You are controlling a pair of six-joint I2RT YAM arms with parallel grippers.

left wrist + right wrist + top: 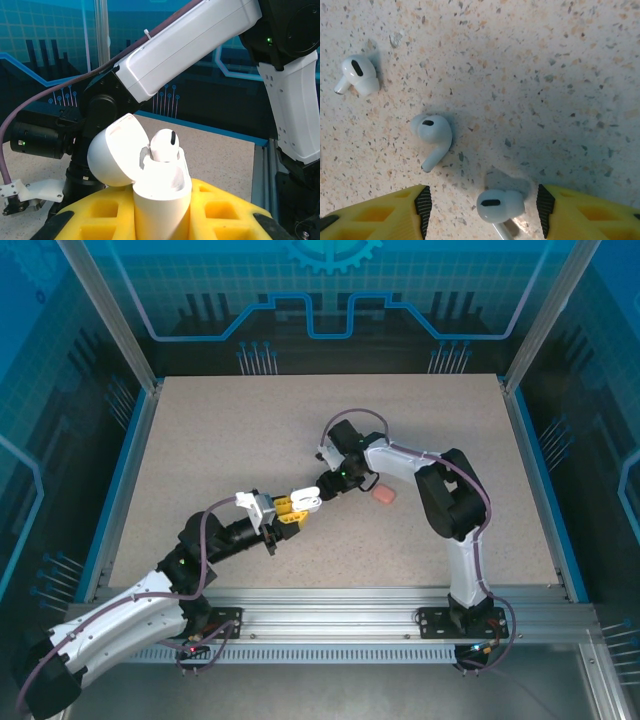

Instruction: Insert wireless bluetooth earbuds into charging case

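Case [162, 202] stands open with one earbud [164, 145] inside.

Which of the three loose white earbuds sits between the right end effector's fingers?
The lowest earbud, framed by the yellow fingers. The middle earbud and the far earbud lie outside them, up and left.
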